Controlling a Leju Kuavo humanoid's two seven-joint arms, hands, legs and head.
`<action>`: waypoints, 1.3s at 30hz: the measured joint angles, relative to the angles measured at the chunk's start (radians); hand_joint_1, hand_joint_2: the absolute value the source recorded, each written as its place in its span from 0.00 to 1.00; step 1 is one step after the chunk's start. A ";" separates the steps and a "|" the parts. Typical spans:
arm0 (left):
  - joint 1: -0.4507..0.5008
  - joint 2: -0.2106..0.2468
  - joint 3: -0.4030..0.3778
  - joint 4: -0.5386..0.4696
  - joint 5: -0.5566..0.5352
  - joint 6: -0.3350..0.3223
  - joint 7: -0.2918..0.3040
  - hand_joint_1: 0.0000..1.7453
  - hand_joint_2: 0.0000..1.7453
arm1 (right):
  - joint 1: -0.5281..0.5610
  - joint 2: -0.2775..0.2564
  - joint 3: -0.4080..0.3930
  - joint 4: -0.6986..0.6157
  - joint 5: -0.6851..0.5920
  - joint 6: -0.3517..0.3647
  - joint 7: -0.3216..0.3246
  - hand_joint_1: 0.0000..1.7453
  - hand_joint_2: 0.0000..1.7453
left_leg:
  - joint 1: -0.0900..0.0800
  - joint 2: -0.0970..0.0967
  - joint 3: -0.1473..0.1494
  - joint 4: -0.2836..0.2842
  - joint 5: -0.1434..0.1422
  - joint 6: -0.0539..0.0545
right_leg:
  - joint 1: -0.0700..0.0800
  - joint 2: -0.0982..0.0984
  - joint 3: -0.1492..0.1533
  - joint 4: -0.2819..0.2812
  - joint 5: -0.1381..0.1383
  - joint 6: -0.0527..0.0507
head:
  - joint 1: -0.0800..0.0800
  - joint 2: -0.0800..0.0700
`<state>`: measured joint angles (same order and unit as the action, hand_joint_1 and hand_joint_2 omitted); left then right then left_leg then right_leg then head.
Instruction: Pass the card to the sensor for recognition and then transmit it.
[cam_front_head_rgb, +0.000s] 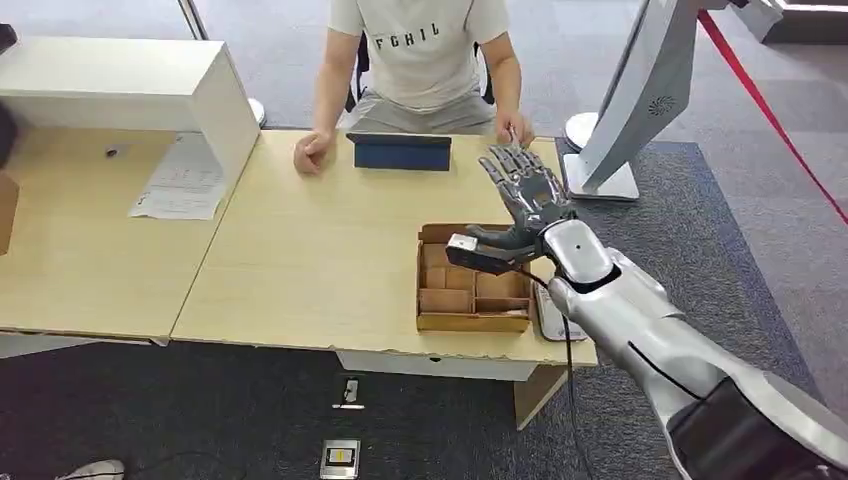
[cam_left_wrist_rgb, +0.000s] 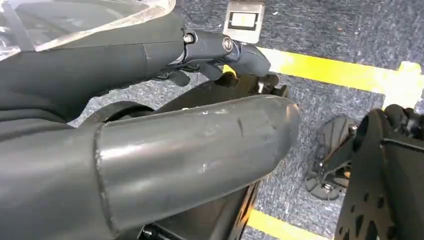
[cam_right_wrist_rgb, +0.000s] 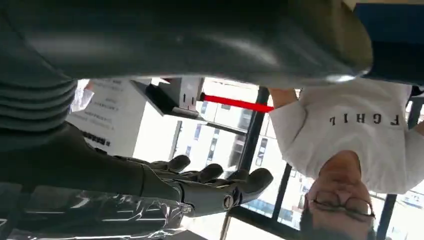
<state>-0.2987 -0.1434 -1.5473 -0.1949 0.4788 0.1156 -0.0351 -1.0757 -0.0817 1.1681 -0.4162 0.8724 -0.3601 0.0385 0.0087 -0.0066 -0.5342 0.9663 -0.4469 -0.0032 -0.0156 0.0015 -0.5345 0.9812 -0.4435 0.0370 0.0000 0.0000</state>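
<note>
The right hand (cam_front_head_rgb: 525, 190) was raised above the far right part of the wooden table (cam_front_head_rgb: 300, 250), with its fingers (cam_front_head_rgb: 510, 165) spread apart and pointing toward the person (cam_front_head_rgb: 420, 60) who sat on the other side. It held nothing, as far as the head view showed; in the right wrist view the fingers (cam_right_wrist_rgb: 215, 175) were also stretched out with nothing between them. The left hand (cam_left_wrist_rgb: 220, 50) was hanging low over the floor, and I could not tell if its fingers were closed or apart.

Just below the right hand stood a cardboard box (cam_front_head_rgb: 472, 280) with several compartments. I could not make out a card in it or anywhere else, so where the card was I could not say. Beside the box, at the table edge under the arm, lay a small flat device (cam_front_head_rgb: 553, 318), maybe the sensor, but this was not sure. A dark blue tablet case (cam_front_head_rgb: 400, 152) stood in front of the person, whose one hand (cam_front_head_rgb: 514, 128) rested near the robot's fingertips.

By my judgement the task was either finished with the handing over, or not yet started; the pictures did not decide it.
</note>
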 joint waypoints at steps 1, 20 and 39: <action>0.000 0.000 0.000 0.000 0.001 0.005 0.002 0.00 0.00 | 0.003 -0.004 0.000 0.000 -0.001 0.000 0.000 0.00 0.00 | 0.000 0.000 0.000 0.000 0.000 0.000 | 0.000 0.000 0.000 0.000 0.000 0.000 | 0.000 0.000; 0.011 0.035 0.024 0.005 0.103 0.141 0.103 0.00 0.00 | 0.077 -0.099 -0.002 0.006 -0.044 0.012 0.024 0.00 0.00 | 0.000 0.000 0.000 0.000 0.000 0.000 | 0.000 0.000 0.000 0.000 0.000 0.000 | 0.000 0.000; 0.029 0.047 0.052 0.006 0.131 0.129 0.106 0.00 0.00 | 0.083 -0.185 -0.044 0.010 -0.105 -0.025 0.072 0.00 0.00 | 0.000 0.000 0.000 0.000 0.000 0.000 | 0.000 0.000 0.000 0.000 0.000 0.000 | 0.000 0.000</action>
<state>-0.2695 -0.0961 -1.4954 -0.1884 0.6100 0.2449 0.0710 -0.9927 -0.2665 1.1239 -0.4067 0.7675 -0.3853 0.1110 0.0088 -0.0065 -0.5346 0.9665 -0.4470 -0.0031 -0.0155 0.0019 -0.5344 0.9812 -0.4435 0.0372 0.0000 0.0000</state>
